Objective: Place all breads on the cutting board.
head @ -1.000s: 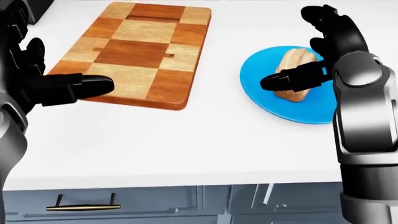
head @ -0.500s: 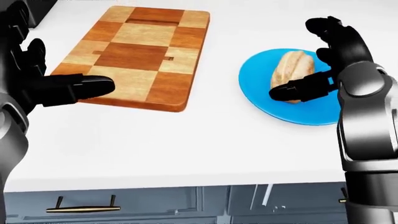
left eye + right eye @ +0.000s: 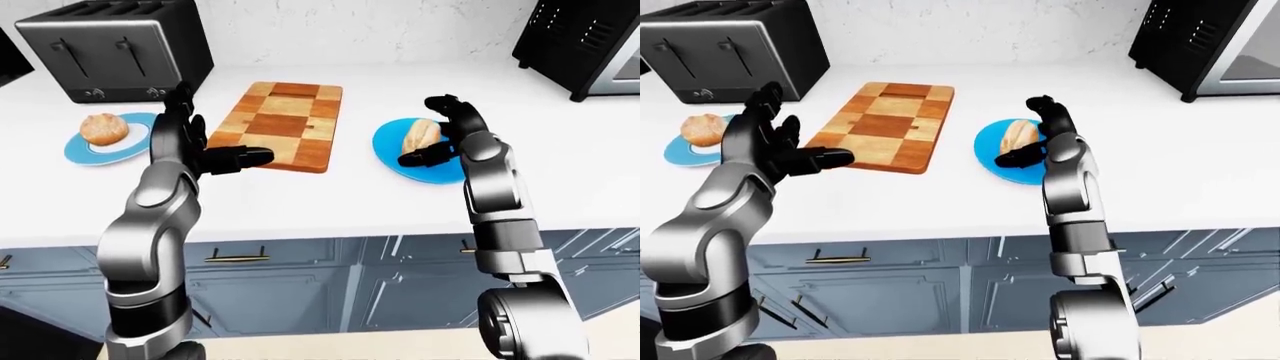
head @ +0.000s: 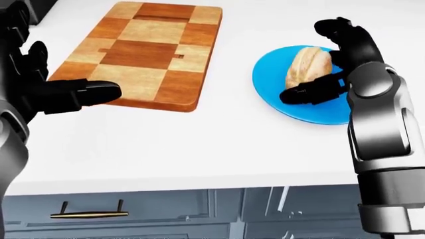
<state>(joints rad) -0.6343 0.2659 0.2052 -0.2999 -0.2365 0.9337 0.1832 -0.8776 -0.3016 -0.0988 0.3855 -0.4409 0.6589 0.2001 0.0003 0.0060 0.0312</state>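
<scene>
**Q:** While you've got both arms up over that white countertop [image 4: 199,149], where's the bread, and what are your fingers doing?

**A:** ok so two breads. One is a pale oblong loaf with a split crust [image 4: 300,65], lying on the round blue plate [image 4: 272,94] just right of the checkered wooden cutting board [image 4: 149,50] in my head view. My right hand [image 4: 329,64] is right at it: fingers spread, one black finger [image 4: 307,93] across the loaf's lower end, the others curled above its far side. Bracketing it, not clenched round it. Whether the pads actually touch the crust, I can't tell.

**Q:** And the other one?

**A:** Small round brown bun [image 3: 103,128] on a second blue plate [image 3: 82,151], at the left of the left-eye view, beside the dark metal toaster [image 3: 115,49]. Nothing near it.

**Q:** Left hand?

**A:** My left hand [image 3: 190,146] is released, holding nothing. Fingers splayed upward, one stuck out sideways over the near left corner of the board, looks like above it rather than on it. No bread is on the board.

**Q:** Anything else up there?

**A:** Black microwave-ish box [image 3: 585,41] at the top right, blue-grey cabinet fronts with brass handles [image 4: 89,215] under the counter edge.
</scene>
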